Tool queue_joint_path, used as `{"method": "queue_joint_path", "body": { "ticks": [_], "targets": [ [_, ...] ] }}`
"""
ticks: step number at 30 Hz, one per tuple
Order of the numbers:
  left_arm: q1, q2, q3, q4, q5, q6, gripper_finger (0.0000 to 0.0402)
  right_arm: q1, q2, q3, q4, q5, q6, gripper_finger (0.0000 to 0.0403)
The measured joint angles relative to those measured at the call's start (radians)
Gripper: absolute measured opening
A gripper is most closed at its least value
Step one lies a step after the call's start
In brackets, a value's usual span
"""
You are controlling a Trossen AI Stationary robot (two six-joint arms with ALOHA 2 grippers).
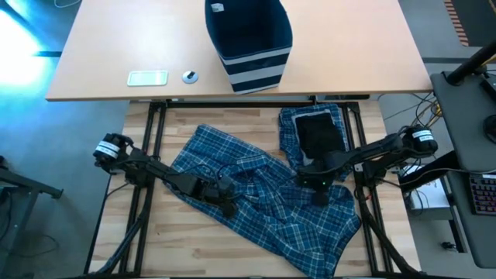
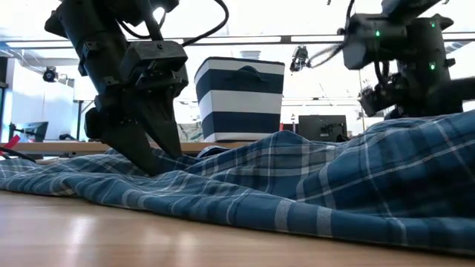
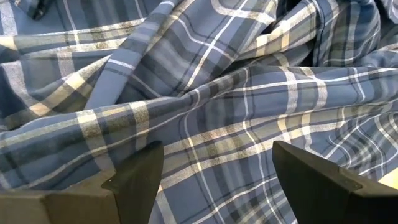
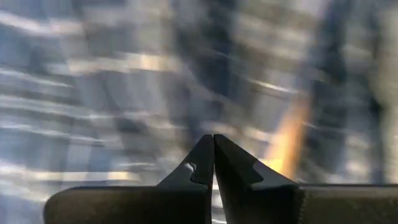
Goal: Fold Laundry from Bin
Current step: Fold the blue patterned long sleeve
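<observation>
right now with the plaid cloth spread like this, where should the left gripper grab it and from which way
Probably the raised fold in the plaid cloth just ahead of the left gripper. Its fingers are open and straddle flat fabric, so come straight down from above and pinch across that ridge. The right gripper is shut, over the cloth's other side.

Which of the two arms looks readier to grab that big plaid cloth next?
Probably the left. The left gripper hangs open over the plaid cloth, a raised fold lying just ahead of its fingers in its wrist view. The right gripper is shut, nothing visibly held, and would have to open first.
</observation>
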Motion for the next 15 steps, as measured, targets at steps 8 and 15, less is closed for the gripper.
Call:
{"method": "queue_joint_path", "body": {
  "ticks": [8,15],
  "targets": [
    [0.0,0.0,-0.001,-0.003,0.008,0.0,0.0284,-0.016,0.042,-0.075,-0.026,-0.006,-0.022,0.0009],
    [0.0,0.0,-0.001,-0.006,0.013,-0.001,0.0284,0.054,-0.023,-0.028,-0.042,-0.142,0.05,0.0009]
  ]
}}
